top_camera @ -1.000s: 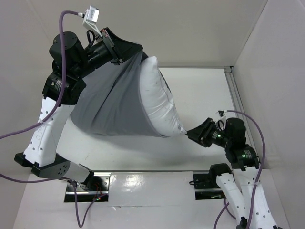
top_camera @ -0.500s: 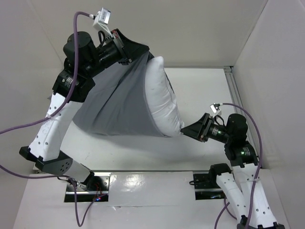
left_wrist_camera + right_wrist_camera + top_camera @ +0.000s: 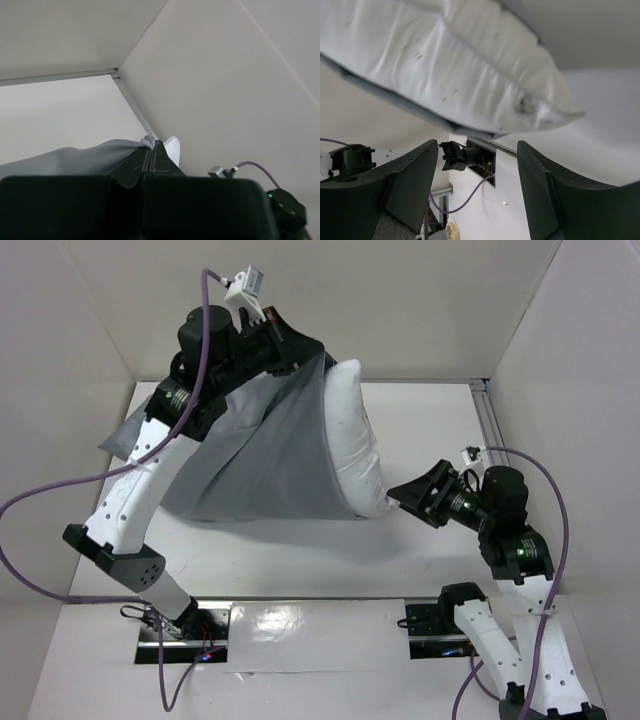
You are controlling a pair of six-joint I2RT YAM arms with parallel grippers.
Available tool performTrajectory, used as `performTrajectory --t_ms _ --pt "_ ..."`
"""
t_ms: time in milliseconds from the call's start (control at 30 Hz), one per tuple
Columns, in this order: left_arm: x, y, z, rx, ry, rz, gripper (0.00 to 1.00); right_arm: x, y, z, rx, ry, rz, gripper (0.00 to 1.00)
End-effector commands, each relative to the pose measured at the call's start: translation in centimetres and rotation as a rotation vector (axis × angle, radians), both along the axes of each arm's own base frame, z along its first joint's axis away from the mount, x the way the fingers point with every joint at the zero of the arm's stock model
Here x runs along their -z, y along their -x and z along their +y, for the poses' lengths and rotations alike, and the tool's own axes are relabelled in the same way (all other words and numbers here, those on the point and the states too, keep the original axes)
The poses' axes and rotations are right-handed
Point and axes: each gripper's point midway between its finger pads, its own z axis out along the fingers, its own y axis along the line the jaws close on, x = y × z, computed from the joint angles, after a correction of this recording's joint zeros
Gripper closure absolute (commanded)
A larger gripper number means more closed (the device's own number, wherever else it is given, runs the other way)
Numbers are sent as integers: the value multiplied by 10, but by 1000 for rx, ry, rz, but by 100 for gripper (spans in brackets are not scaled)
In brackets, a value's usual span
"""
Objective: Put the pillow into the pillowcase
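Note:
The grey pillowcase hangs lifted above the table, with the white pillow mostly inside it and its right edge sticking out of the mouth. My left gripper is shut on the pillowcase's top hem, high at the back; in the left wrist view the grey cloth bunches at the closed fingertips, with a bit of white pillow beside them. My right gripper is open just right of the pillow's lower corner, apart from it. In the right wrist view the pillow fills the top, above the open fingers.
White walls enclose the table on the left, back and right. A metal rail runs along the table's right edge. The arm mounts and purple cables sit at the near edge.
My left arm has swung right and lower with the pillowcase hem, dragging the cloth further over the pillow. My right gripper has let go of the pillow's corner and stands open just beside it.

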Motion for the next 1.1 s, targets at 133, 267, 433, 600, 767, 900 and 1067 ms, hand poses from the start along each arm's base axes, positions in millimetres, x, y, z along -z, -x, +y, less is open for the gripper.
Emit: performTrajectory --t_ms 133,267,433,600,767,900,1067 --pt "-9 -20 6 -54 0 -69 100 35 5 1 6 0 146 29" --pt "7 -16 -9 -20 -10 -51 100 57 1 12 43 -183 279 33" --pt "9 -8 -21 10 -9 -51 100 69 -6 21 65 -396 340 33" --pt "19 -1 -29 20 -16 -39 100 78 -25 24 90 -498 361 33" --pt "42 7 -50 51 -39 -6 100 96 -48 25 117 -529 405 35" --pt "58 9 -60 59 -46 20 100 121 -49 34 97 -532 494 43" --pt "66 1 -64 34 -66 24 100 125 -41 46 65 -485 494 45"
